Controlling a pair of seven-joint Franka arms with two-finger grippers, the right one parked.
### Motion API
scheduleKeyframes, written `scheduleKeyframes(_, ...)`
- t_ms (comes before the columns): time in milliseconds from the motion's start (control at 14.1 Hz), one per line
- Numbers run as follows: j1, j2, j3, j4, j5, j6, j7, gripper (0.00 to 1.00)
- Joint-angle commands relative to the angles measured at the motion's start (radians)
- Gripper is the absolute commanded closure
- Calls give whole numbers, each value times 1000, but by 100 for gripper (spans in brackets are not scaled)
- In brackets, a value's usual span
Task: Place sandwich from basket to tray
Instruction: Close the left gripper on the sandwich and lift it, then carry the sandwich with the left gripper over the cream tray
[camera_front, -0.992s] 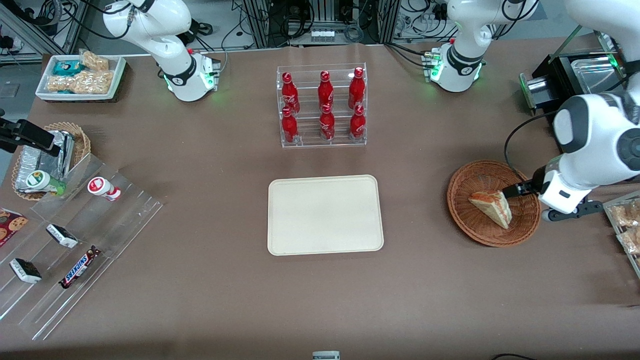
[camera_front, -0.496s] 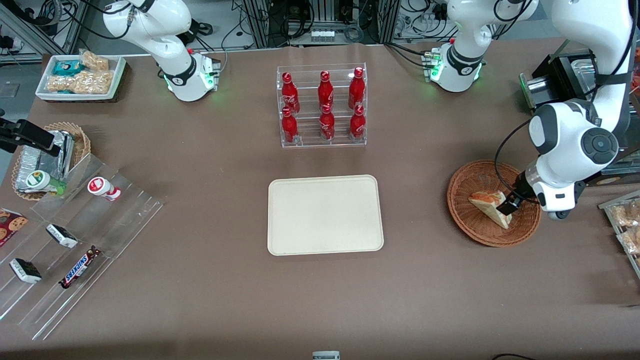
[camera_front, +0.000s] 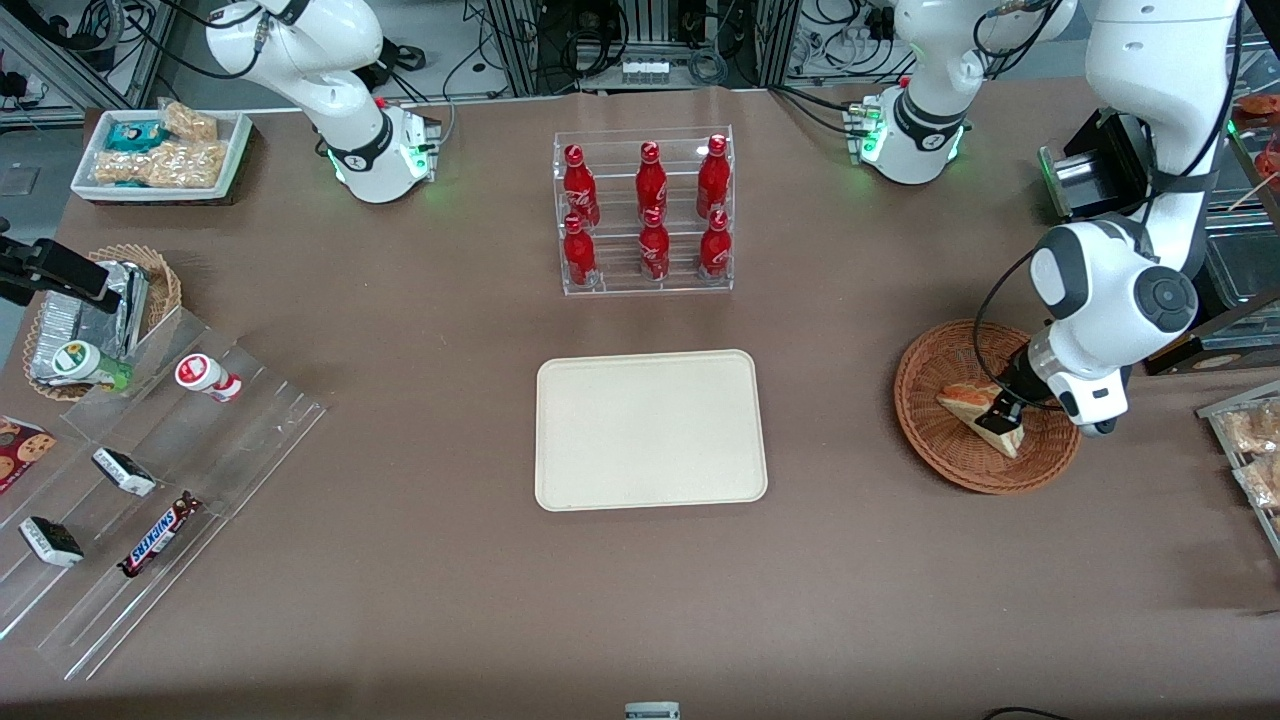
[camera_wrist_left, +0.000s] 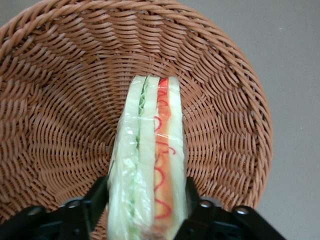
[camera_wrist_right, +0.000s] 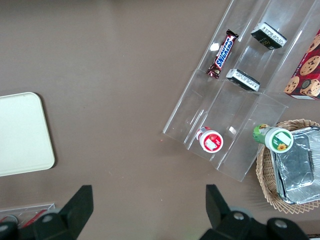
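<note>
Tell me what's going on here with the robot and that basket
The working arm has its gripper down in the brown wicker basket, with a finger on each side of the wrapped sandwich. The sandwich sits in the basket, not yet lifted. The cream tray lies bare in the middle of the table, toward the parked arm's end from the basket. A rack of red bottles stands farther from the front camera than the tray.

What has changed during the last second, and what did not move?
The left arm brought its claw down onto the sandwich; the fingers now sit on either side of the wedge, close against the wrap. The sandwich remains in the basket, not lifted. The tray stayed as it was.
</note>
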Motion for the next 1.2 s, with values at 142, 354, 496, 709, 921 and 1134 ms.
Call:
scheduleKeyframes(142, -10, -10, -1, 111, 1, -139, -12, 98)
scheduleKeyframes(354, -18, -12, -39, 257, 2, -338, -9, 98)
scheduleKeyframes(496, -18, -10, -108, 305, 2, -380, -11, 98)
scheduleKeyframes(709, -59, 2, -208, 325, 1, -373, 12, 100)
scheduleKeyframes(921, -215, 83, -226, 387, 14, -312, 35, 100)
scheduleKeyframes(1134, -347, 225, -229, 518, 189, -291, 35, 98)
